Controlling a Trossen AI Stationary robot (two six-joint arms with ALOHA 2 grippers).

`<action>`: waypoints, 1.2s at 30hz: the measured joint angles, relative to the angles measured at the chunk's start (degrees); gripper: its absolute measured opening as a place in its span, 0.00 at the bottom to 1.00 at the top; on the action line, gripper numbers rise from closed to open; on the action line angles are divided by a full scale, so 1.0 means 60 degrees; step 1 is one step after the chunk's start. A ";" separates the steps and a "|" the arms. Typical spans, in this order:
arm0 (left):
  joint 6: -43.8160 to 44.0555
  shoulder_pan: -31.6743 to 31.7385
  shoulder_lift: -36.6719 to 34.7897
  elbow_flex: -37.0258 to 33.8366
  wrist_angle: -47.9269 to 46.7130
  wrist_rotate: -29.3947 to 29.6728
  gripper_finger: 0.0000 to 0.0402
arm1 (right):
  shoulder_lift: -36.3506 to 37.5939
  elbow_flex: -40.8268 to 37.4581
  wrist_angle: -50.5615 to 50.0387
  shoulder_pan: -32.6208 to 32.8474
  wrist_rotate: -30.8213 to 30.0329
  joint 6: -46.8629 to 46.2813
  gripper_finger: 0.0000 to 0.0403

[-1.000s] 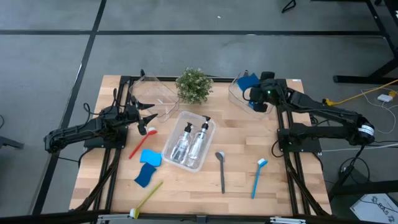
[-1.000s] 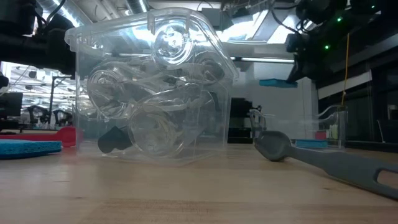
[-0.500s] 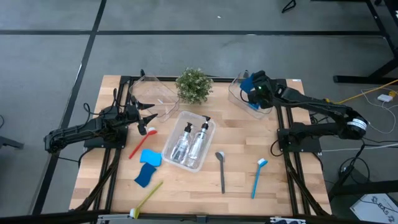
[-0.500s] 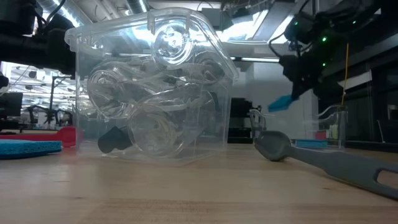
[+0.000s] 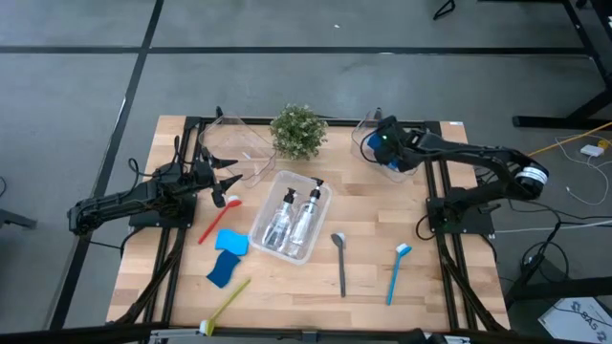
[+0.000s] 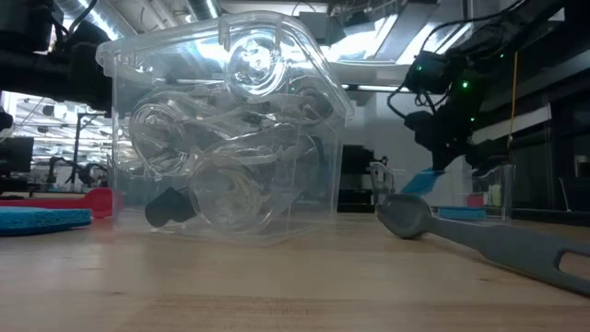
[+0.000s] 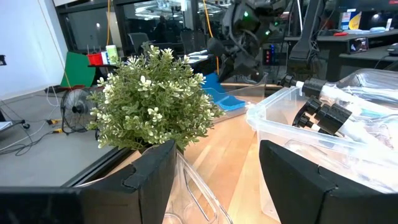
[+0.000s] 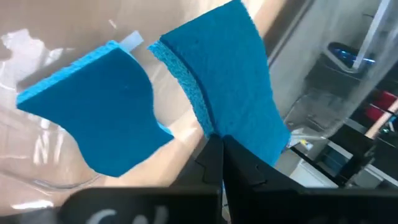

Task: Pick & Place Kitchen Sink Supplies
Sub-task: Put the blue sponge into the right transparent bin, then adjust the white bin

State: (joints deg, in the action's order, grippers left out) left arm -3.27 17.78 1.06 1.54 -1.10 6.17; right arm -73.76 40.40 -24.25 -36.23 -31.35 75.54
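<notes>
My right gripper point(image 5: 381, 143) is shut on a blue wavy-edged sponge point(image 8: 230, 81) and hangs over the clear bin point(image 5: 365, 143) at the table's far right. A second blue sponge point(image 8: 106, 118) lies inside that bin. In the low view the held sponge point(image 6: 424, 181) slants down below the gripper point(image 6: 441, 148). My left gripper point(image 5: 228, 182) is open and waits at the table's left, near the red brush's head point(image 5: 232, 200). Two more sponges point(image 5: 228, 250) lie on the wood. A middle bin point(image 5: 323, 205) holds two pump bottles point(image 5: 295, 218). My right gripper pinches the blue sponge between its two fingers at one edge point(image 8: 214, 132), coming from above and slanting down. The sponge is lifted clear and hangs tilted below the fingers over the bin. Whether its lower end touches the bin cannot be told.
A potted plant point(image 5: 298, 131) stands at the far middle, beside a clear bin point(image 5: 239, 148) on the far left. A grey brush point(image 5: 339, 263), a blue brush point(image 5: 397, 272) and a yellow-green brush point(image 5: 225, 306) lie on the near half of the table.
My right gripper has moved toward the table's left and down over the far right bin, still shut on the sponge. The sponge, held level a second ago, now slants down and hangs lower.
</notes>
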 joint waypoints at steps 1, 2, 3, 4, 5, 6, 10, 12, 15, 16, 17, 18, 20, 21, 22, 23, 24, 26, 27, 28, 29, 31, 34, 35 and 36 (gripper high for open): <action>0.0001 0.0000 0.0000 0.0000 0.0000 -0.0003 0.56 | -0.0104 0.0000 0.0004 0.0000 0.0008 0.0003 0.00; 0.0005 0.0000 0.0004 0.0000 0.0000 -0.0004 0.56 | -0.0207 0.0000 0.0002 0.0000 0.0050 0.0004 0.00; 0.0005 -0.0003 0.0000 0.0000 0.0000 0.0000 0.56 | -0.0314 0.0000 0.0003 0.0000 0.0137 0.0008 0.00; 0.0001 0.0000 0.0003 0.0000 0.0000 -0.0003 0.56 | -0.0409 0.0000 0.0010 -0.0004 0.0218 0.0016 0.00; -0.0001 -0.0002 0.0001 0.0000 -0.0004 -0.0004 0.56 | -0.0505 0.0000 0.0032 0.0000 0.0284 0.0028 0.00; 0.0003 0.0000 0.0000 0.0000 -0.0002 -0.0002 0.56 | -0.0607 0.0000 0.0073 0.0000 0.0332 0.0034 0.00; 0.0002 -0.0003 0.0004 0.0000 -0.0003 -0.0003 0.56 | -0.0978 0.0000 0.0433 -0.0022 0.0430 0.0030 0.01; 0.0001 0.0000 0.0000 0.0000 0.0000 0.0000 0.56 | -0.1143 0.0000 0.0756 -0.0060 0.0430 -0.0028 0.01; 0.0005 0.0000 0.0000 0.0000 -0.0001 -0.0004 0.56 | -0.1245 0.0000 0.1181 -0.0069 0.0418 -0.0058 0.04; 0.0003 0.0000 0.0001 0.0000 -0.0001 -0.0001 0.56 | -0.1245 0.0000 0.1246 -0.0069 0.0415 -0.0061 0.05; -0.0001 0.0000 0.0002 0.0000 -0.0002 -0.0004 0.56 | -0.1245 0.0000 0.1268 -0.0069 0.0415 -0.0068 0.06; -0.0002 0.0000 0.0000 0.0000 -0.0003 -0.0001 0.56 | -0.1245 0.0000 0.1269 -0.0069 0.0415 -0.0125 0.08; 0.0004 0.0000 0.0000 0.0000 0.0000 -0.0004 0.56 | -0.1245 0.0000 0.1264 -0.0069 0.0410 -0.0481 0.11; 0.0001 0.0000 0.0000 0.0000 0.0000 -0.0002 0.56 | -0.1245 0.0000 0.1268 -0.0069 0.0410 -0.0661 0.13; -0.0001 0.0000 0.0002 0.0000 0.0000 0.0000 0.56 | -0.1245 0.0000 0.1262 -0.0069 0.0406 -0.0786 0.14; 0.0004 -0.0003 0.0003 0.0000 0.0000 -0.0003 0.56 | -0.1245 0.0000 0.1258 -0.0069 0.0404 -0.0895 0.16; 0.0005 0.0000 0.0003 0.0000 -0.0003 -0.0004 0.56 | -0.1245 0.0000 0.1259 -0.0069 0.0405 -0.0968 0.18; -0.0003 0.0000 0.0002 0.0000 -0.0002 0.0000 0.56 | -0.1245 0.0000 0.1257 -0.0069 0.0404 -0.1030 0.23; 0.0003 0.0000 0.0002 0.0000 -0.0002 -0.0003 0.56 | -0.1245 0.0000 0.1253 -0.0069 0.0385 -0.1039 0.25; 0.0005 0.0000 0.0003 0.0000 -0.0001 -0.0004 0.56 | -0.1234 0.0000 0.1240 -0.0069 0.0314 -0.1055 0.27; 0.0004 0.0000 0.0001 0.0000 0.0000 0.0000 0.56 | -0.1205 0.0000 0.1201 -0.0069 0.0185 -0.1055 0.29; 0.0001 0.0000 0.0003 0.0000 0.0000 -0.0004 0.56 | -0.1087 0.0000 0.1209 -0.0050 -0.0060 -0.1062 0.33; -0.0001 -0.0004 0.0000 0.0000 0.0000 -0.0002 0.56 | -0.0715 0.0000 0.1268 -0.0047 -0.0054 -0.1271 0.36; -0.0001 -0.0001 0.0000 0.0000 0.0000 -0.0004 0.56 | -0.0541 0.0000 0.1299 -0.0047 -0.0027 -0.1360 0.37; 0.0005 -0.0003 0.0001 0.0000 -0.0001 -0.0001 0.56 | -0.0357 0.0000 0.1319 -0.0047 -0.0011 -0.1427 0.38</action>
State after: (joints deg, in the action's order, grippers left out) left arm -3.25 17.77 1.07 1.54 -1.11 6.17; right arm -75.91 40.40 -16.34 -36.51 -31.42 66.98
